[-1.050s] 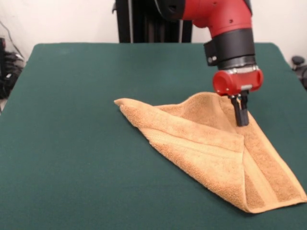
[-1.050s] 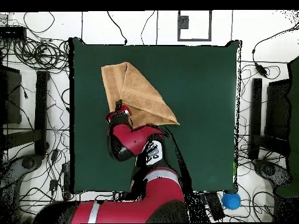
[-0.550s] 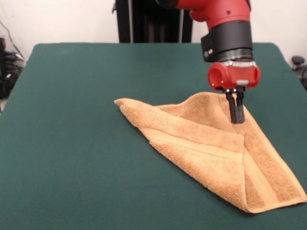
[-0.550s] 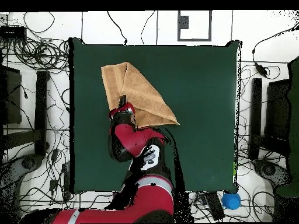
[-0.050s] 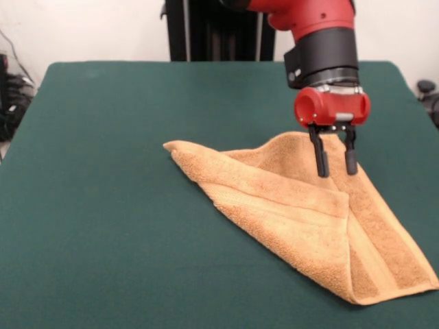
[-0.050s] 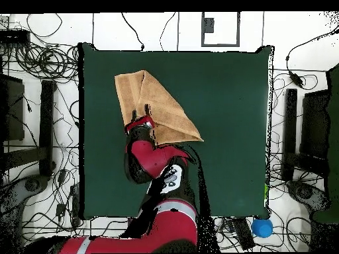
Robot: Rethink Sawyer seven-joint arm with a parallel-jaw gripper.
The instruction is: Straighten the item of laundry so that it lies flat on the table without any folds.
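The orange-tan towel (image 5: pixel 302 212) lies folded over itself on the green table (image 5: pixel 116 205), one flap doubled across the rest so it forms a rough triangle. Its far corner bulges up slightly. My gripper (image 5: pixel 336 168) hangs open just above that raised far part, the two black fingers apart and holding nothing. From overhead, the towel (image 6: pixel 159 109) sits at the table's (image 6: pixel 225 132) upper left, with the gripper (image 6: pixel 142 109) over its lower left edge.
The towel's near corner reaches close to the table's front right edge in the front view. Cables and stands surround the table in the overhead view, and a blue ball (image 6: pixel 262 228) lies off its corner.
The gripper has risen a little off the towel and gone from shut to open. The towel lies as before.
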